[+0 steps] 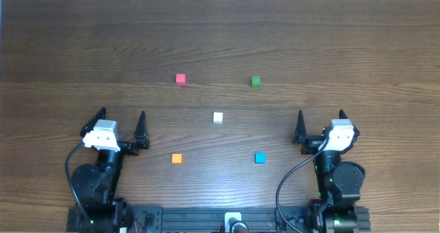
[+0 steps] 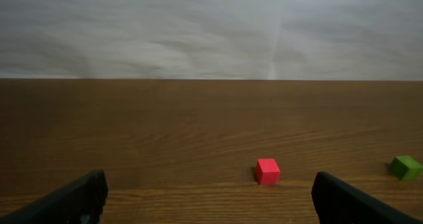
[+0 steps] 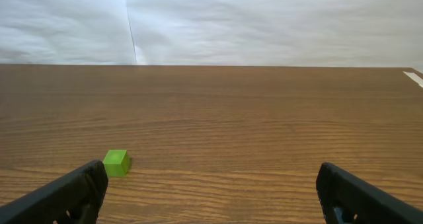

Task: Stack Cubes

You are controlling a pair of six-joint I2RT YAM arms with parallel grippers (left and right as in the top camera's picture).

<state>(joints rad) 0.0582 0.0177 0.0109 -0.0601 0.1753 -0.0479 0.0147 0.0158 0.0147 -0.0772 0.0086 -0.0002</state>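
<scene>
The left gripper (image 1: 122,113) and right gripper (image 1: 321,113) are held wide open, empty. Between them a white cube (image 1: 218,117) is seen; red cube (image 1: 181,78) and green cube (image 1: 256,81) lie ahead, separately (all matte, on a wood-grain table (image 1: 69,47)).

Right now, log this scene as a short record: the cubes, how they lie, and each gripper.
surface: wooden table
row far from the arms: red cube, green cube
middle: white cube
row near the arms: orange cube, blue cube
stacking: none yet; all five cubes lie apart
left gripper: open, empty
right gripper: open, empty
</scene>
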